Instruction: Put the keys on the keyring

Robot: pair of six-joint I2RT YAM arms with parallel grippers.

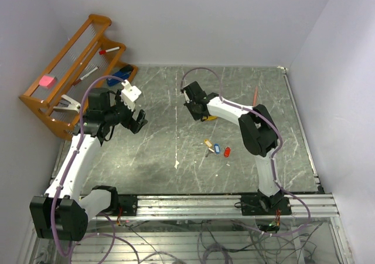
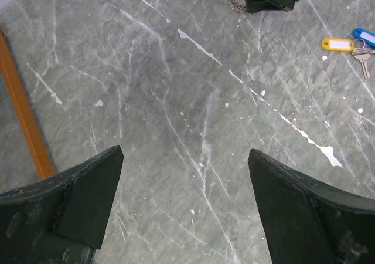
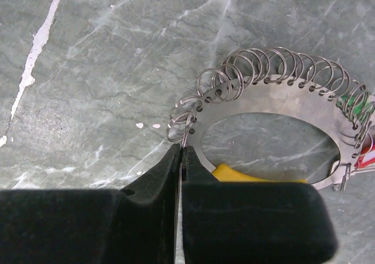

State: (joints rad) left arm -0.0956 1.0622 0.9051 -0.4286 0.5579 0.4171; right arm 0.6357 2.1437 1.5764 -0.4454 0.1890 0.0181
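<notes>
Right gripper (image 3: 180, 158) low, arm outstretched, clamped on keyring (image 3: 275, 97); left gripper (image 2: 184, 158) aloft, jaws spread wide.

A grey, marble-patterned table (image 1: 176, 100) carries white scuffs and chips. A slatted orange wooden rack (image 1: 70, 58) leans against the left wall at the table's far left corner. On it lie a pink block (image 1: 46, 81), a red-capped marker (image 1: 109, 50) and a blue object (image 1: 121, 72). A thin orange-red pencil (image 1: 255, 95) lies near the table's right edge. An aluminium rail (image 1: 193, 204) runs along the near edge, with loose cables (image 1: 222, 240) below it.
</notes>
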